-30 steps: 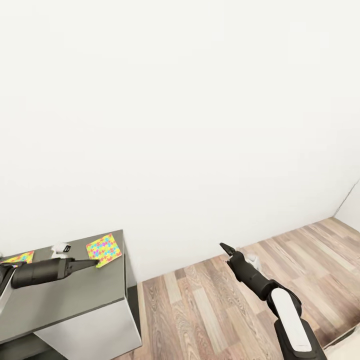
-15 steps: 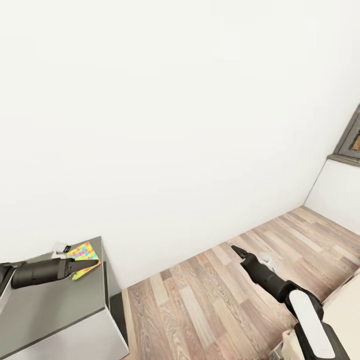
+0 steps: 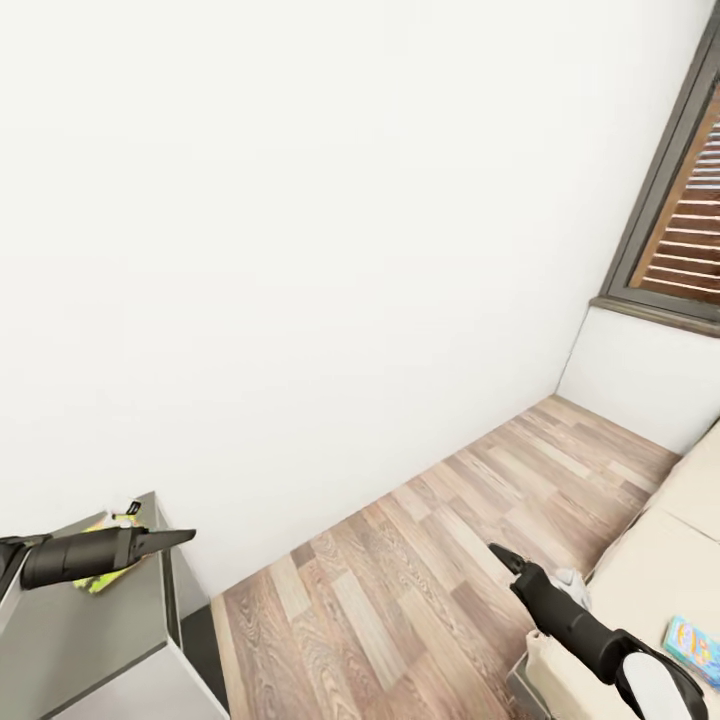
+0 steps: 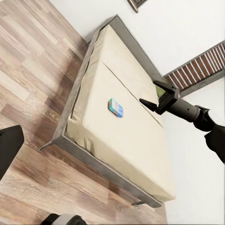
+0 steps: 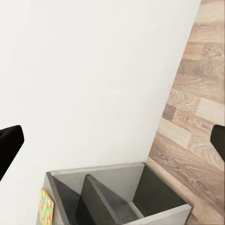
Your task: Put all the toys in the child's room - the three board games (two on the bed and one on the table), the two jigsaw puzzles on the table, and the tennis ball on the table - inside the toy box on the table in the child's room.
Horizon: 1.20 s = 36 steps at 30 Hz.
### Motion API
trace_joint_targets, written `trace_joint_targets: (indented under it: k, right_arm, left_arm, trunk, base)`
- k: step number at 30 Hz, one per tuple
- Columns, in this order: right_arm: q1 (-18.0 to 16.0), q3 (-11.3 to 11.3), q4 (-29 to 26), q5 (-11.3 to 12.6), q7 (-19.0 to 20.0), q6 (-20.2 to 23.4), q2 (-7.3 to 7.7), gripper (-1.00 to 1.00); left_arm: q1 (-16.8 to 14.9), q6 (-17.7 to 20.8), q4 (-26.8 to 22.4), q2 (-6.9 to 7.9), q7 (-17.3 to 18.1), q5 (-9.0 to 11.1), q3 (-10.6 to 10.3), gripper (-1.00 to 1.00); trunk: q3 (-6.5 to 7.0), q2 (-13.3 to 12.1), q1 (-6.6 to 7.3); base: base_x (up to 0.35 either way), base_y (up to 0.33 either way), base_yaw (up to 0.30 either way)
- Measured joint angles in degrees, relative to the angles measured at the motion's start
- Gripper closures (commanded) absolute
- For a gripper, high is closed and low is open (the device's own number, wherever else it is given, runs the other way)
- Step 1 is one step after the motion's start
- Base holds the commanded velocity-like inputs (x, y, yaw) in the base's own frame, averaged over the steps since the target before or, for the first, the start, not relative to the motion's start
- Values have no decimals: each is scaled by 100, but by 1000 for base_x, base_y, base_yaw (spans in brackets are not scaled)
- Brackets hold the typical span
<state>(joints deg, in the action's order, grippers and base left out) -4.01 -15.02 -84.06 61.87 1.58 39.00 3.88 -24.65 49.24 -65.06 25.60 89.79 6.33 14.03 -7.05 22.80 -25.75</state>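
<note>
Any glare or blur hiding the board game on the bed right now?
Head view: even flat light, no glare; the board game is sharp but cut off near the frame corner. Left wrist view: the board game is clear but small, its cover art unreadable; the bed shows soft shading only.

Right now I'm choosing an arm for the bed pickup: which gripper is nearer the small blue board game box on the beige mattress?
Right. The right gripper hangs over the floor just beside the mattress that holds the blue board game box; the left gripper is across the room, over the grey table.
</note>
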Motion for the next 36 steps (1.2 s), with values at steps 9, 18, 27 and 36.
trace_joint_targets:
  k: [9, 18, 27, 36]
  right_arm:
    - [108, -31, -4, -31, 1, -29, -5, -100]
    - [117, -42, -5, -44, 6, -49, -5, -100]
    - [118, -89, -5, -45, 3, -49, 0, -100]
    - [118, -102, -5, -45, 1, -49, 0, -100]
  left_arm:
    - [22, -4, 7, 8, 0, -4, -1, -100]
    - [24, -1, 6, -15, 0, -53, -22, -100]
    - [24, -1, 12, -70, 0, -76, -51, -100]
    - [24, -1, 13, -82, -93, -76, -51, -100]
  trunk:
    - [0, 0, 0]
    - [0, 0, 0]
    - [-12, 0, 0]
    - [-29, 0, 0]
  base:
    - [0, 0, -282]
    - [0, 0, -282]
    - [0, 0, -282]
    - [0, 0, -282]
